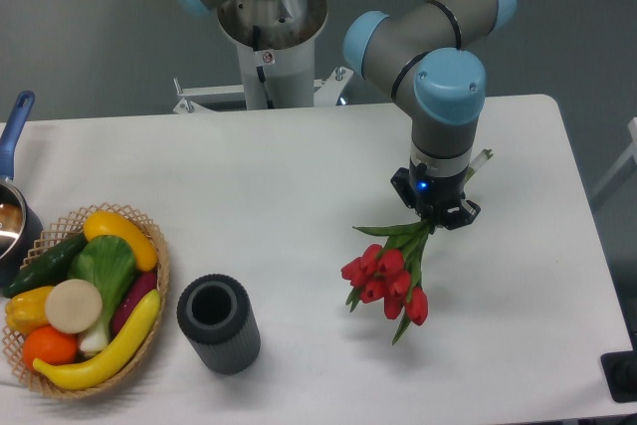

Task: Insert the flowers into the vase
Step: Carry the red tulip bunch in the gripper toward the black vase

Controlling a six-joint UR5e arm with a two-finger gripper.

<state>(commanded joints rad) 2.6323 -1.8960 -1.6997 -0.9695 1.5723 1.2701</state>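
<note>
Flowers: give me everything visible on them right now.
The flowers are a bunch of red tulips with closed buds, green stems and long green leaves. The gripper is shut on the stem end, so the bunch hangs tilted, buds pointing down and to the left in the picture. Whether the buds touch the white table cannot be told. They are well apart from the dark grey ribbed vase, which stands to their left with its mouth empty.

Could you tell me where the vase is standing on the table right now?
The vase stands upright near the table's front edge, left of centre in the camera view, just right of the wicker basket and well left of the flowers.
</note>
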